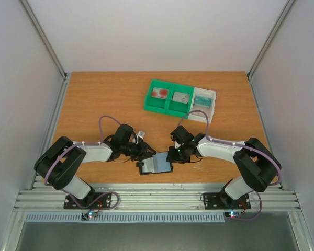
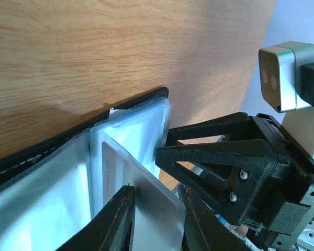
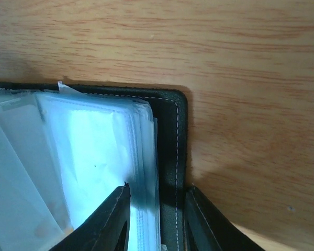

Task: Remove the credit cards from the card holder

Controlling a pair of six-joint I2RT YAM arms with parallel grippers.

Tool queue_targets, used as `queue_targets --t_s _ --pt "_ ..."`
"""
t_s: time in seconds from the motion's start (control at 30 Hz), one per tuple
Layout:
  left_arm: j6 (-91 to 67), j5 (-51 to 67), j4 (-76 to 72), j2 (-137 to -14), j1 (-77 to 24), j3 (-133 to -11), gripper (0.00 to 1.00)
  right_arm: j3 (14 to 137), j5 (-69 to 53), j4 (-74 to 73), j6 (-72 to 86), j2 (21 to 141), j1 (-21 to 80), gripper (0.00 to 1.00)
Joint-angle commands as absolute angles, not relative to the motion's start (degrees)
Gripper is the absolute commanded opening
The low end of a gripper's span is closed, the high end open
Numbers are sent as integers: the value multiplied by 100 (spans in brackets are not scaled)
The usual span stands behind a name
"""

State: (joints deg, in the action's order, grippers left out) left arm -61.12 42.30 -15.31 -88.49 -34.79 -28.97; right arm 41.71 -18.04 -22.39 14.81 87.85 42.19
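1. Step: mid-extraction. Three cards sit in the trays at upper right of the top view: a whitish-red card (image 1: 160, 93) and a grey card (image 1: 181, 97) in the green tray (image 1: 165, 109), and a teal card (image 1: 202, 99) in the white tray (image 1: 212, 112). Judging by that, the job is well along, with at least one more card to pull.
2. The holder (image 1: 157, 163) lies open on the table (image 1: 104, 99), lower centre of the top view, between both arms. Its clear sleeves face up.
3. Left end effector (image 1: 144, 152): narrow gap. In the left wrist view a flat grey piece (image 2: 146, 193), a card or its sleeve, lies between the fingers (image 2: 115, 219) at bottom centre. I can't tell whether it is clamped.
4. Right end effector (image 1: 174, 155): narrow gap. Its fingers (image 3: 112, 219) straddle the holder's right edge, one over the sleeves and one outside the black border. It looks like a hold-down. I can't tell if it is a true pinch or only contact.
5. Next move, as I judge it:
   - The right needs a firm hold on the black edge so the holder stays put.
   - The left needs a real pinch on the card alone, not the sleeve.
   - Then a straight pull along the sleeve opening, low to the table.
6. Risks:
   - The sleeve stack could lift with the card.
   - The holder could slide toward the left arm if the right hold is weak.
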Motion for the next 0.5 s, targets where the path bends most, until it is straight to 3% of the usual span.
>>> queue_targets --t_s 0.0,0.47 --pt "-6160 4333 -1859 -8915 -3571 -3106 25 4139 -1644 -2487 1512 8528 4275 30" --pt "-6212 4335 -1964 -9036 -3744 -3237 39 4208 -1309 -2926 1498 7854 4276 38"
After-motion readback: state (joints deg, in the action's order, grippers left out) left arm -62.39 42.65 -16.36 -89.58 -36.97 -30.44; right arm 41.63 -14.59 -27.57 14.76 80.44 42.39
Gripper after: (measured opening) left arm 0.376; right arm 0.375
